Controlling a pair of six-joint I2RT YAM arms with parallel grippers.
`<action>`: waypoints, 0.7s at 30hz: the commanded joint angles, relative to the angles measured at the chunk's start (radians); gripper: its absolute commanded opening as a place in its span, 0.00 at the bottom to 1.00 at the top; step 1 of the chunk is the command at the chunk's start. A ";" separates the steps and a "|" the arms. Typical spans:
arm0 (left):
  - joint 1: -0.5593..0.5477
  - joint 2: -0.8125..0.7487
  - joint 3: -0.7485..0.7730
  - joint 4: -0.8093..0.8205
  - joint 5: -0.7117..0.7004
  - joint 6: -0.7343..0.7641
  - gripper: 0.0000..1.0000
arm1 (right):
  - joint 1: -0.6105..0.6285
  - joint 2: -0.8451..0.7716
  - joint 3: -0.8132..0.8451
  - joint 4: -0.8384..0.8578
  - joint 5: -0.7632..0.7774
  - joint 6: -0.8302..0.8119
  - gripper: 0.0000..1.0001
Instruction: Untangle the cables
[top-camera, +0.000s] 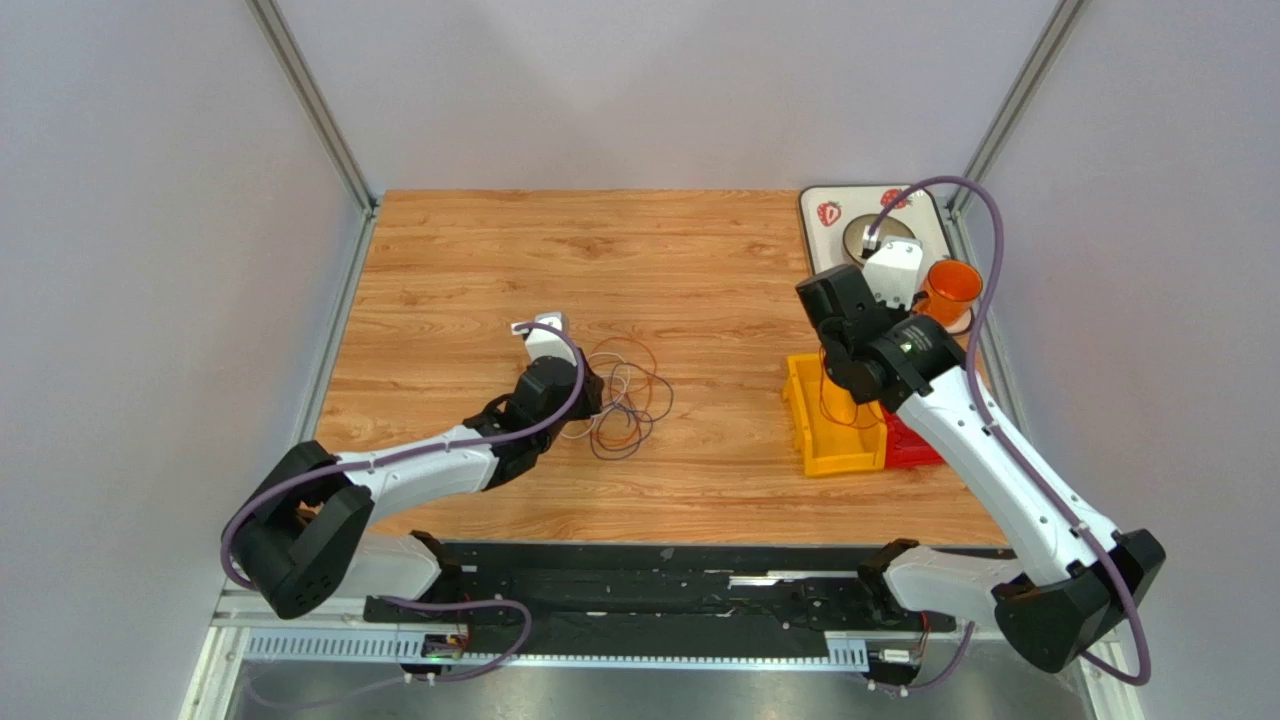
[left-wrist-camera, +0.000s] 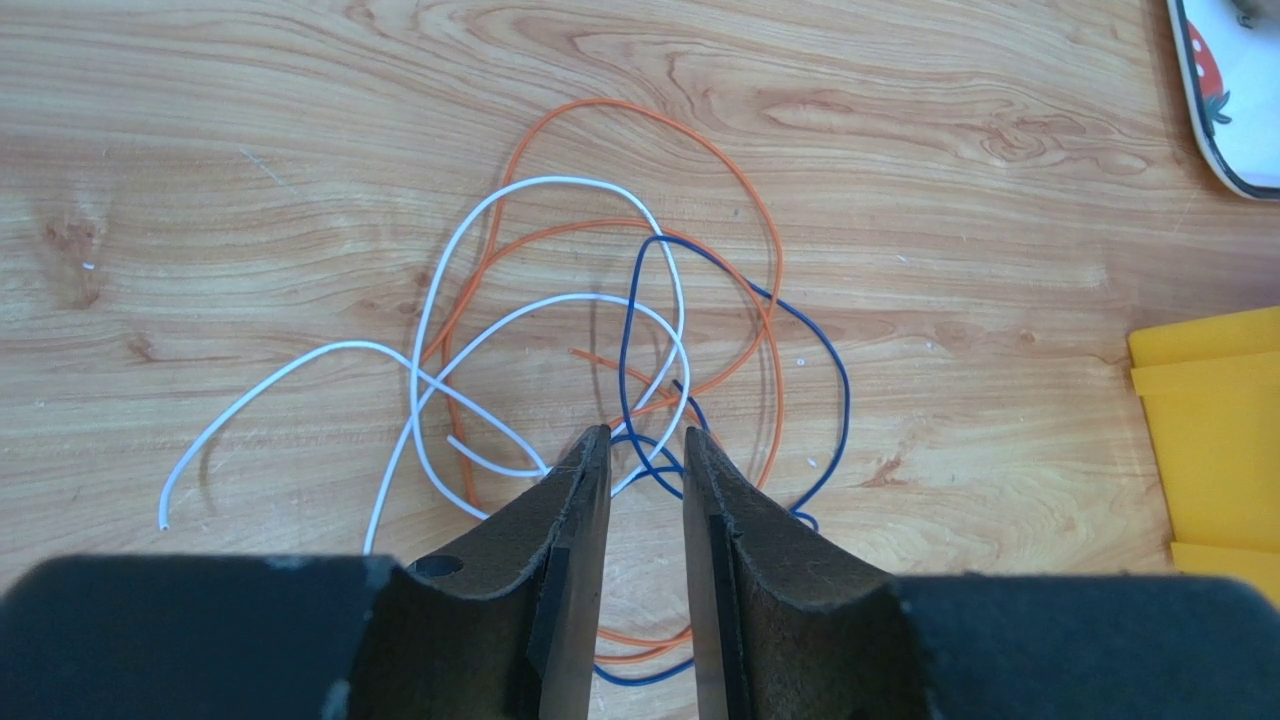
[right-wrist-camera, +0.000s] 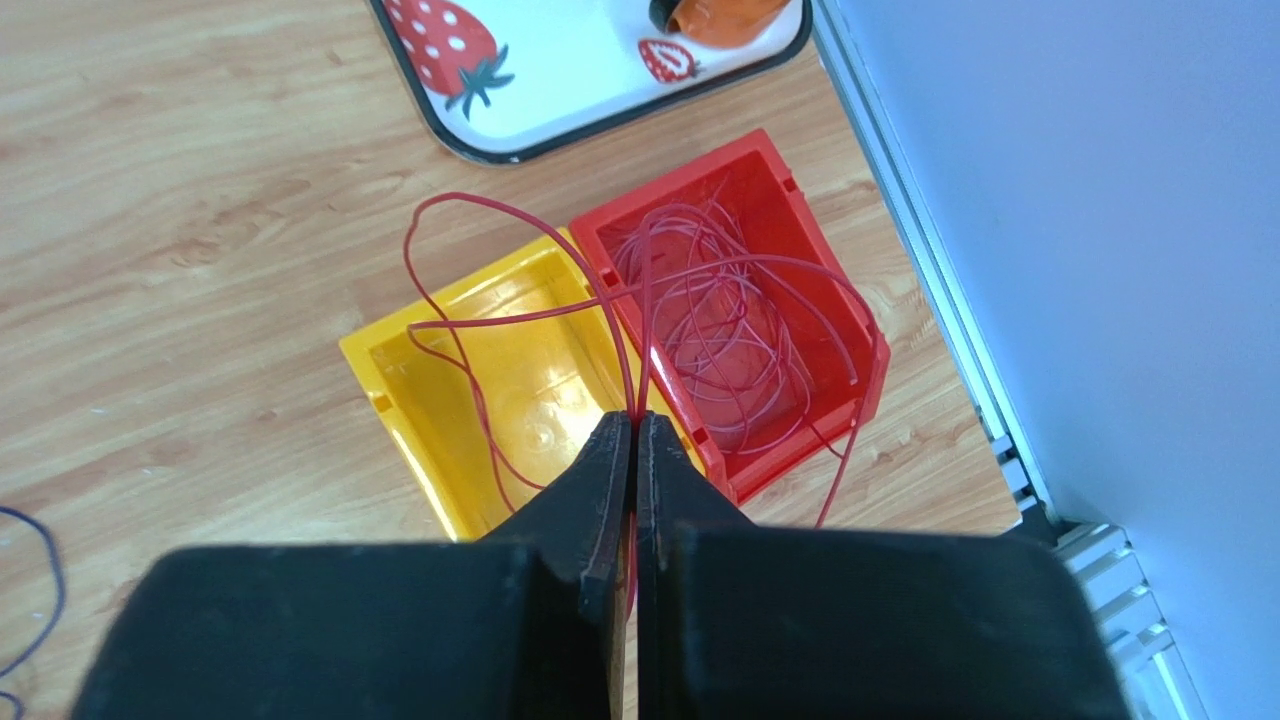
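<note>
Left wrist view: the left gripper (left-wrist-camera: 646, 440) stands part-spread, with the cables (left-wrist-camera: 631, 315) tangled on the table (left-wrist-camera: 226, 150) just ahead of and under its tips. White, orange and blue strands cross the gap. The right gripper (right-wrist-camera: 633, 425) is pressed together, pinching a red cable (right-wrist-camera: 619, 348) that trails ahead into the red bin (right-wrist-camera: 679, 180). Such wire looks light, limp and springy, so a free outer loop, clear of crossings, seems the best hold.
</note>
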 joint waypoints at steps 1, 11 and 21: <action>-0.001 0.001 0.012 0.030 0.007 0.015 0.33 | 0.000 0.037 -0.047 0.010 -0.017 0.047 0.00; -0.001 0.001 0.010 0.033 0.009 0.016 0.33 | -0.001 0.042 -0.139 0.117 -0.189 0.065 0.00; -0.001 -0.004 0.009 0.033 0.012 0.016 0.33 | -0.035 0.027 -0.248 0.283 -0.366 0.058 0.00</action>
